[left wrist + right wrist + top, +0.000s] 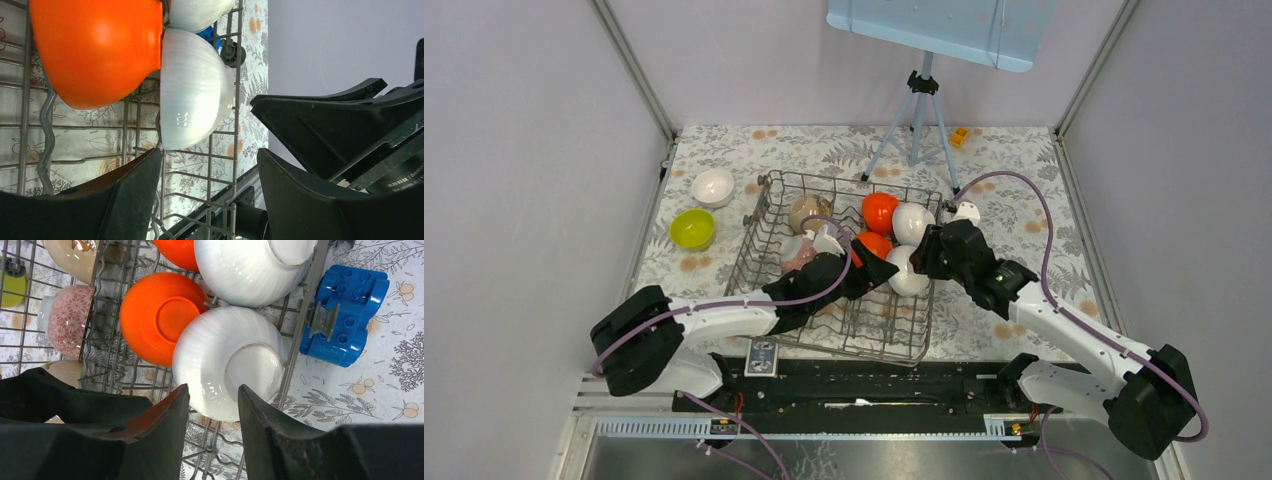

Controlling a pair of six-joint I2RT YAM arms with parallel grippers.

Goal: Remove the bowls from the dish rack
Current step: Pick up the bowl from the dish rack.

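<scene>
Floral cloth (1024,215): L gripper (210,155) apart; R gripper (214,387) astride white bowl (220,355) in rack (844,180), grip unclear.

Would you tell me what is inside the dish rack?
Visible: far orange bowl, near orange bowl, far white bowl, near white bowl, beige bowl, pink bowl; the left arm covers anything below it.

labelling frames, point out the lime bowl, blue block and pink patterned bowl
lime bowl (692,229), top external view, its inside
blue block (356,301), right wrist view, studded face
pink patterned bowl (67,320), right wrist view, outer wall
</scene>
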